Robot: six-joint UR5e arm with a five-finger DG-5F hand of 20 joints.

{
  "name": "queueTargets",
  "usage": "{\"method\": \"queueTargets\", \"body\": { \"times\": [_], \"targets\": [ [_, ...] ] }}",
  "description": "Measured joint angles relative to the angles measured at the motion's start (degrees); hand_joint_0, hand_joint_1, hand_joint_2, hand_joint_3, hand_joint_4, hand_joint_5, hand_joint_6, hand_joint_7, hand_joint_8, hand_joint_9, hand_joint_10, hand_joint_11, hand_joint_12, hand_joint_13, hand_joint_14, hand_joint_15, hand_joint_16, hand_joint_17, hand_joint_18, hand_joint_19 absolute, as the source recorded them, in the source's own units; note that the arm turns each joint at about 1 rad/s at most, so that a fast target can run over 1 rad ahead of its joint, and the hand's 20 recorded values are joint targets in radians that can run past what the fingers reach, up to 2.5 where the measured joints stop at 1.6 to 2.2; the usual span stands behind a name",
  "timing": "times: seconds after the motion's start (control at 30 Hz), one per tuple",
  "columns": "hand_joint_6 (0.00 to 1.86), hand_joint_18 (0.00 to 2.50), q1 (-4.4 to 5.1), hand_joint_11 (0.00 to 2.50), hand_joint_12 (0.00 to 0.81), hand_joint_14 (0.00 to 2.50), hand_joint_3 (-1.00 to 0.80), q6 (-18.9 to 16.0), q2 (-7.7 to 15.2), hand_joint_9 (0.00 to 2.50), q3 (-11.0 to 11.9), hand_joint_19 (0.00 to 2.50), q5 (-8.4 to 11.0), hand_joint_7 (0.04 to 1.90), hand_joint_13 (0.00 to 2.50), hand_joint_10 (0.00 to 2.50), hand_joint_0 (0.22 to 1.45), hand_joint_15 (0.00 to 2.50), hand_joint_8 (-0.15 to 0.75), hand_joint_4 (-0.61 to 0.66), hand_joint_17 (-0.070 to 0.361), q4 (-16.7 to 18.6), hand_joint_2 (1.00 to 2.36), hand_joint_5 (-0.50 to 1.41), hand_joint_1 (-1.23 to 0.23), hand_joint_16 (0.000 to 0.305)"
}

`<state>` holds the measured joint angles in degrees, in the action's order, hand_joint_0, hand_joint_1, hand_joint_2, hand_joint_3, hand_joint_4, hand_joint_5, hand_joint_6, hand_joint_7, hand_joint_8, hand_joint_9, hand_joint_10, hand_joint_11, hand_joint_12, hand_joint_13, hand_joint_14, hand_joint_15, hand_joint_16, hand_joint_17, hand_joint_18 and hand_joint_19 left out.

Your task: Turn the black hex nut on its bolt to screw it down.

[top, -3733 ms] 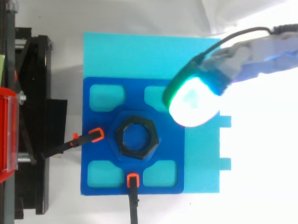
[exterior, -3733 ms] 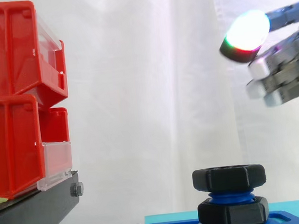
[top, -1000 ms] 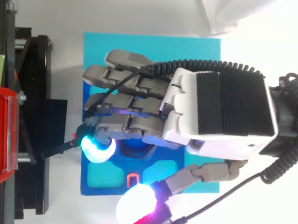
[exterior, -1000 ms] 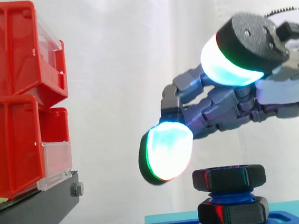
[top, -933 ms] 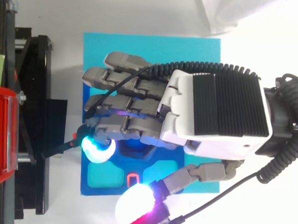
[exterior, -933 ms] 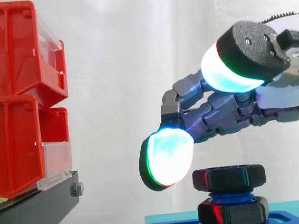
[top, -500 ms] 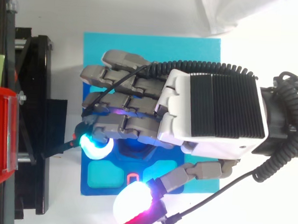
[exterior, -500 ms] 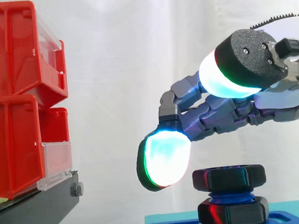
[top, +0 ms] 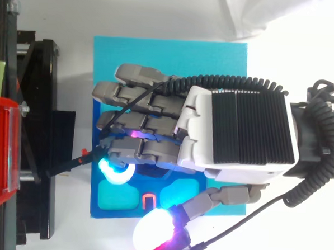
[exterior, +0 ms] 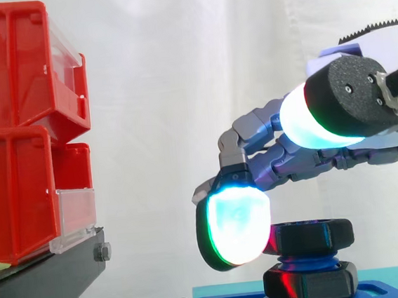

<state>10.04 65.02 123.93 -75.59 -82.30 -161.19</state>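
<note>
The hand [top: 234, 134] hovered with fingers loosely bent and thumb splayed wide, gripping nothing. Directly beneath sat the black hex nut [exterior: 314, 235] on its upright blue bolt [exterior: 305, 258], with one glowing fingertip [exterior: 236, 224] just beside the nut's left flank.

No text, number, label or sign can be read: none on the red bins [exterior: 28, 130], the blue plate [top: 110, 199], the nut [exterior: 314, 236] or the hand [top: 239, 134]
</note>
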Motion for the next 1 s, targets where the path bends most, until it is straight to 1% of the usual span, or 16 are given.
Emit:
{"method": "queueTargets", "body": {
  "times": [0.4, 0.53, 0.67, 0.73, 0.87, 1.0],
  "targets": [
    [0.53, 0.05, -0.25, 0.35, 0.339, 0.00, -0.50, 0.7, 0.0, 0.41, 0.0, 0.05, -0.74, 1.10, 0.21, 0.01, 0.48, 0.04, 0.309, 0.25, 0.094, -0.4, 1.00, -0.14, -0.26, 0.042],
    [0.56, 0.05, -0.38, 0.36, 0.337, 0.00, -0.50, 0.9, 0.0, 0.41, 0.0, 0.04, -0.83, 1.06, 0.22, 0.01, 0.48, 0.05, 0.311, 0.25, 0.095, -0.5, 1.00, -0.14, -0.26, 0.042],
    [0.59, 0.06, -0.61, 0.36, 0.340, 0.00, -0.50, 1.0, 0.0, 0.41, 0.0, 0.05, -1.13, 1.01, 0.23, 0.01, 0.48, 0.06, 0.313, 0.23, 0.095, -0.5, 1.00, -0.15, -0.26, 0.042],
    [0.59, 0.06, -0.70, 0.37, 0.340, 0.00, -0.50, 1.0, 0.0, 0.42, 0.0, 0.05, -1.42, 1.02, 0.23, 0.01, 0.48, 0.06, 0.313, 0.24, 0.095, -0.6, 1.00, -0.15, -0.26, 0.042],
    [0.61, 0.08, -1.07, 0.37, 0.340, 0.00, -0.50, 1.0, 0.0, 0.42, 0.0, 0.06, -2.37, 0.99, 0.24, 0.01, 0.48, 0.06, 0.314, 0.23, 0.095, -1.6, 1.00, -0.15, -0.26, 0.042],
    [0.61, 0.08, -1.53, 0.37, 0.341, 0.00, -0.50, 1.0, 0.0, 0.42, 0.0, 0.06, -2.89, 0.99, 0.25, 0.01, 0.48, 0.06, 0.313, 0.24, 0.095, -2.2, 1.00, -0.15, -0.26, 0.042]
  ]
}}
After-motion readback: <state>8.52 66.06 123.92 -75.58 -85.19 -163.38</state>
